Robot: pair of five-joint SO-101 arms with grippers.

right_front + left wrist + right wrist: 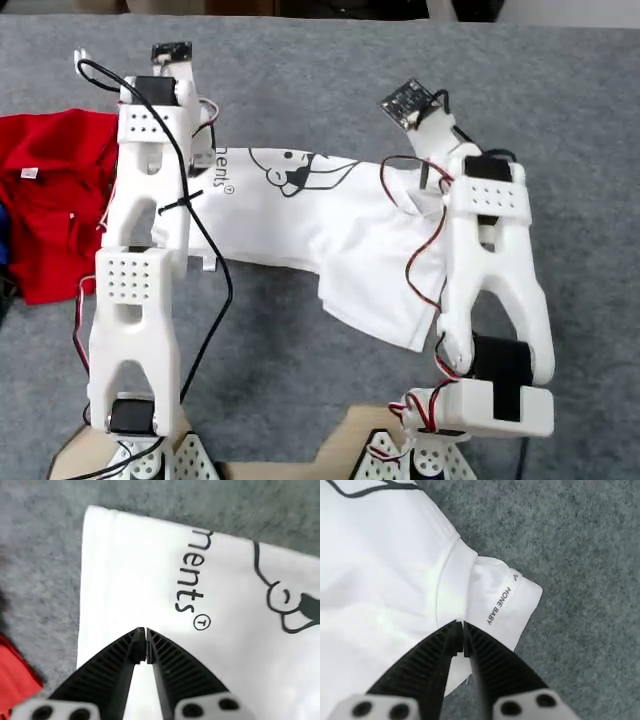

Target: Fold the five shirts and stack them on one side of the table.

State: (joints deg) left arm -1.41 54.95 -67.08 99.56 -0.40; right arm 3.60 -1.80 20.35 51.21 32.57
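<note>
Two arms rise from the near edge of the counter [300,80], and just past their bases a loose flap of the white shirt [330,225] droops toward that edge, which suggests this fold is not finished. The shirt itself lies print up across the middle of the counter, spanning the gap between your arms. At the left edge of the counter the red shirt [50,200] lies rumpled, close to the white one; that is probably the side meant for the stack. A little farther on, your left tool [145,639] has its jaws closed tip to tip, pressed down on the cloth near the shirt's straight edge, beside the lettering. Your right tool [462,630] is closed the same way over the neckline. You cannot tell whether either one has cloth nipped between its tips. Having the tools at opposite ends makes sense: it would let you hold the cloth flat and bring one side over evenly.
</note>
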